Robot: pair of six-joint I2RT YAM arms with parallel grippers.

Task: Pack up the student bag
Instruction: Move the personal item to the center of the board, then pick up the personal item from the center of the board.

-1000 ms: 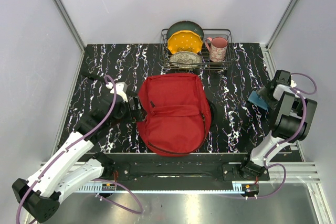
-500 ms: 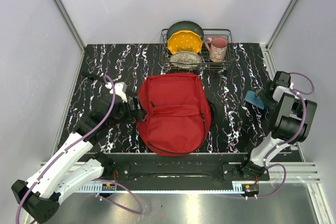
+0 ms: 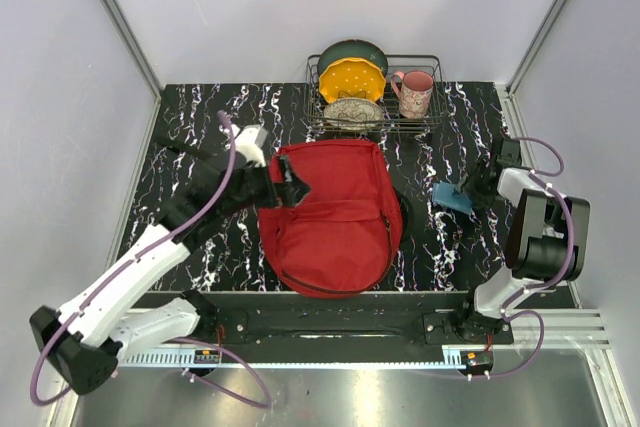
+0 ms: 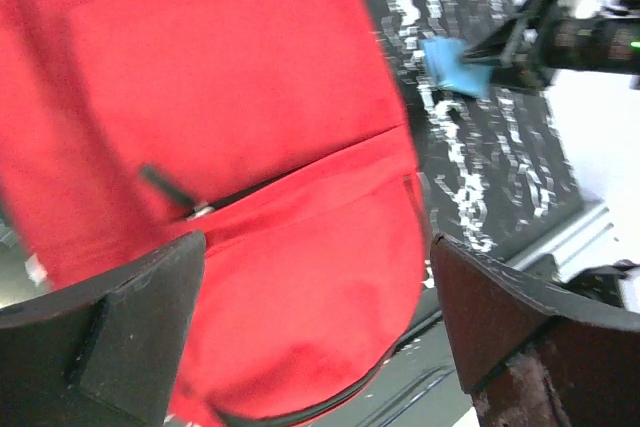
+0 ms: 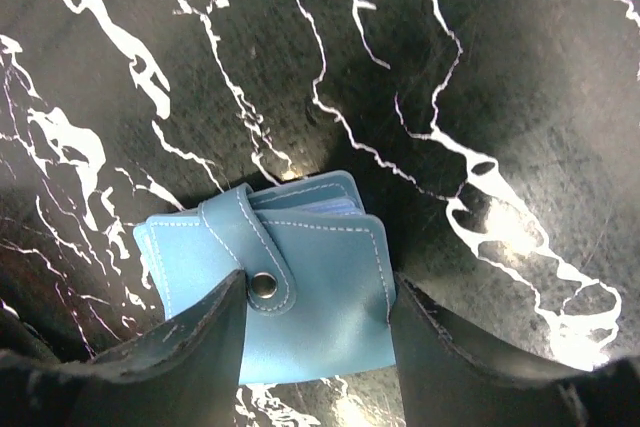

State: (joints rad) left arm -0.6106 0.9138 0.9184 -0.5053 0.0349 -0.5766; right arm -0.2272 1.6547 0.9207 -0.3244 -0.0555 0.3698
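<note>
Both arms have swung in toward the student bag [image 3: 335, 217], which lies mid-tabletop [image 3: 200, 127] with its front pocket up. At the bag's ten o'clock corner the left hand [image 3: 285, 187] gapes fully, holding nothing. At three o'clock the right hand [image 3: 468, 194] is half open over a blue snap wallet [image 3: 452, 197]. Only the right wrist view shows the snap, and there the wallet lies on the table.

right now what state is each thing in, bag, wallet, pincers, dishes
student bag: lying flat, front pocket zipped shut
left pincer: open, over the bag's corner
right pincer: half open over the blue wallet
blue wallet: snapped shut, lying on the table
pink mug: upright in the wire rack
yellow plate: on edge in the rack
</note>
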